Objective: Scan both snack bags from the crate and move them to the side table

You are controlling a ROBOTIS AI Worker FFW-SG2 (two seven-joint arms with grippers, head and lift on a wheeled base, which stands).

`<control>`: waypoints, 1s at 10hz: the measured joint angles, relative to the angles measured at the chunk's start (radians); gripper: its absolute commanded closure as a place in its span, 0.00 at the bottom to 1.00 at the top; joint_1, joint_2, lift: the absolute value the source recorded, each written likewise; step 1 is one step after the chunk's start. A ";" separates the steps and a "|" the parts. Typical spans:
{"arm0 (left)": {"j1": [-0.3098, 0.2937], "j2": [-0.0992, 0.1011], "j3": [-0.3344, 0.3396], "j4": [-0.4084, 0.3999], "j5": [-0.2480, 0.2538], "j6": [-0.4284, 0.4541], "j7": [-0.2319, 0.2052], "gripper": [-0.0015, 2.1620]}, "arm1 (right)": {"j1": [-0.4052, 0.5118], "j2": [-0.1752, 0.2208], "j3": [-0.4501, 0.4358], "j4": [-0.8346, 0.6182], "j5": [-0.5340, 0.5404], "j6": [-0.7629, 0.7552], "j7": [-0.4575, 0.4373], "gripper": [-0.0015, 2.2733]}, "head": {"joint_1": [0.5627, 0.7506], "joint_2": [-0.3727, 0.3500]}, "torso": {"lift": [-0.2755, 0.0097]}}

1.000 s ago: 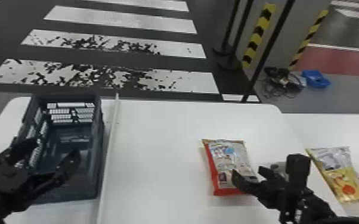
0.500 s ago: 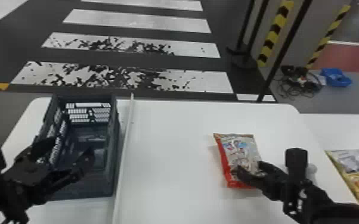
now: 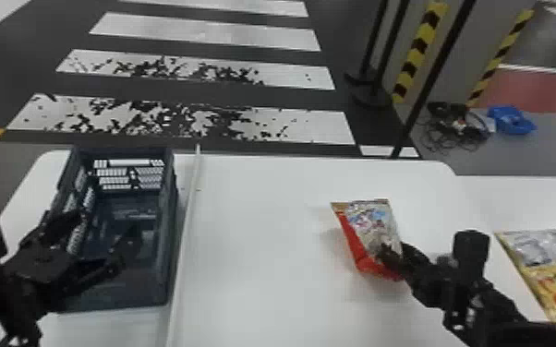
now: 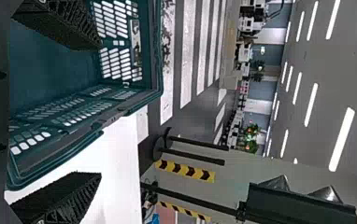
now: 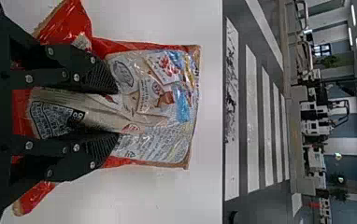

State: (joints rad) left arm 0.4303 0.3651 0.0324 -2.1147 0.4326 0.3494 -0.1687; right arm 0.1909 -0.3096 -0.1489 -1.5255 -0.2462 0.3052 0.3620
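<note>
While the left pincer (image 3: 108, 221) hangs spread over the crate (image 3: 169, 230) at the left of the head view, nothing between its fingers, I see the right pincer (image 3: 385, 258) clenched on the red snack bag (image 3: 367, 221) right of centre. In the right wrist view, the ribbed fingers (image 5: 103, 77) squeeze the wrapper into a raised fold. That red bag is over the white counter (image 3: 263, 240), well apart from the crate. Over at the lower right of the head view, the yellow snack bag (image 3: 549, 272) lies flat on the side counter (image 3: 498, 198), near the right arm.
</note>
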 measured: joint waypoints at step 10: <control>-0.005 0.003 -0.011 0.025 -0.003 -0.007 -0.002 0.01 | -0.040 -0.265 -0.348 0.158 -0.141 -0.065 -0.074 0.99 | 0.70 0.03 | 0.63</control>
State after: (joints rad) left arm 0.4248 0.3680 0.0209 -2.0898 0.4295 0.3424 -0.1702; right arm 0.1506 -0.5747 -0.4968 -1.3674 -0.3873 0.2402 0.2884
